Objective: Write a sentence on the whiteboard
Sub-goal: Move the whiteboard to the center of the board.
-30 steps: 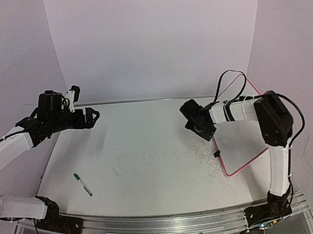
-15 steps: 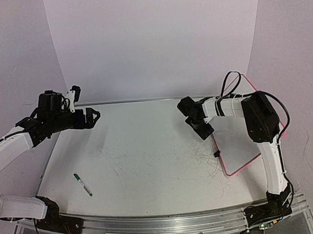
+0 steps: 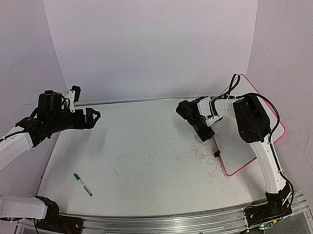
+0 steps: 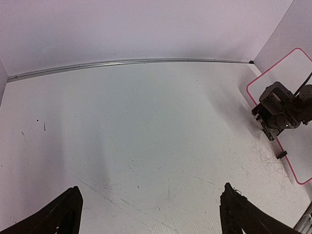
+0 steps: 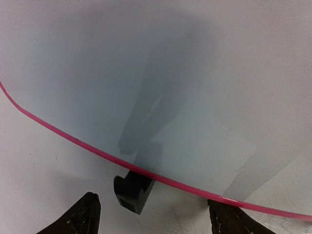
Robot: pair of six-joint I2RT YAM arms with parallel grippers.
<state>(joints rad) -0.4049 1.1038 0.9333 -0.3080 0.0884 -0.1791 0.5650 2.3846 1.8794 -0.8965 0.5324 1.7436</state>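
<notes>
The whiteboard (image 3: 239,152), white with a pink rim, lies tilted at the table's right side against the wall; no writing shows on it. It also shows in the left wrist view (image 4: 297,83). My right gripper (image 3: 202,128) hovers at the board's left edge, open and empty. In the right wrist view the pink rim (image 5: 73,141) crosses between its fingertips (image 5: 84,214), with a black clip foot (image 5: 132,192) just ahead of the gripper (image 5: 156,219). My left gripper (image 3: 94,116) is open and empty at the far left, high over the table (image 4: 153,219).
A green-capped pen (image 3: 82,184) lies on the table at the near left. The clip foot (image 3: 216,153) sits on the board's left edge. Thin scribble marks (image 3: 206,159) cover the table beside it. Walls close the back and both sides.
The right arm's elbow has swung left and back, uncovering more of the board's right part. Its gripper has shifted slightly left along the board's edge. The left arm and pen have not moved.
</notes>
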